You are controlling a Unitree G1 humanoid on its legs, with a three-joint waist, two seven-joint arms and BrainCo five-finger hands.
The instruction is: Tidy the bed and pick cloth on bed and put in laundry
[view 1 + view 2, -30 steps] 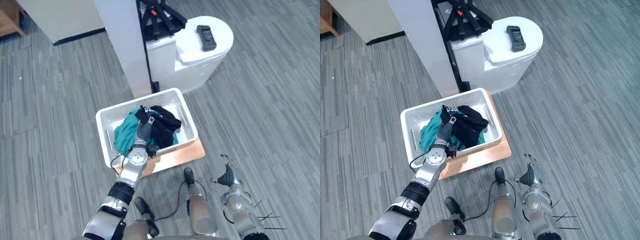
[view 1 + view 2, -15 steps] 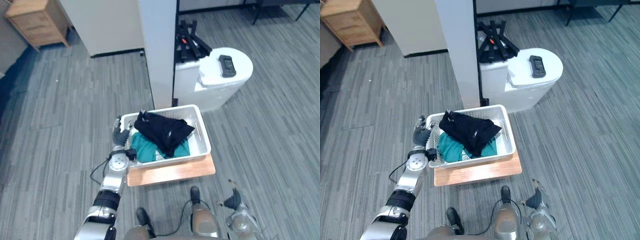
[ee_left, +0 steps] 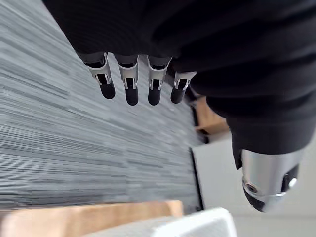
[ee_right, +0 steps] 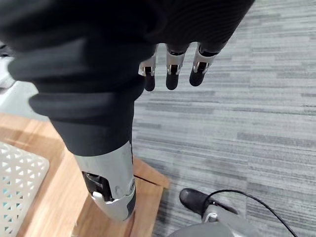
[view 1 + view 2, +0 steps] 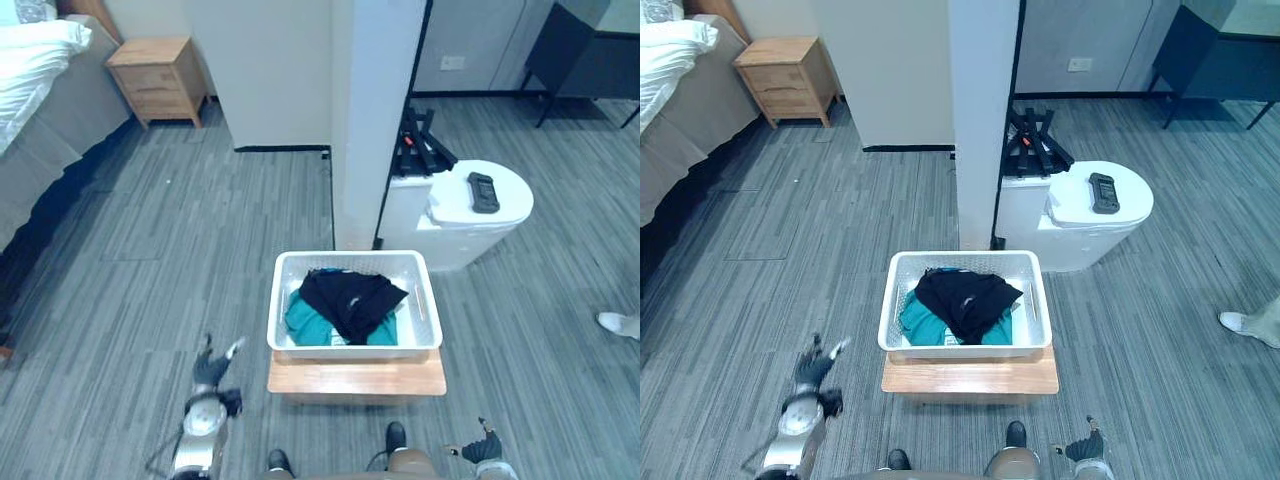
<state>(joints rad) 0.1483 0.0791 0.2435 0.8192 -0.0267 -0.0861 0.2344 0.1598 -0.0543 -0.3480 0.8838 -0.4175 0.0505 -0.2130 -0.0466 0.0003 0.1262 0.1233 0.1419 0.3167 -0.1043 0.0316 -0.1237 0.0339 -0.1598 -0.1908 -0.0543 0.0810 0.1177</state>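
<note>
A white laundry basket stands on a low wooden board on the floor. Inside it a black cloth lies over a teal cloth. My left hand hangs over the floor to the left of the basket, apart from it. In the left wrist view its fingers are straight and the thumb is spread, with nothing in them. My right hand is low at the front right of the board. Its fingers are also straight and empty.
A white pillar rises just behind the basket. Beside it is a white round unit with a black device on top. A bed and a wooden nightstand stand at the far left. A person's shoe is at the right edge.
My left hand has let go of the black cloth, left the basket and dropped to the floor side on the left. The camera has lifted, so more of the room shows.
</note>
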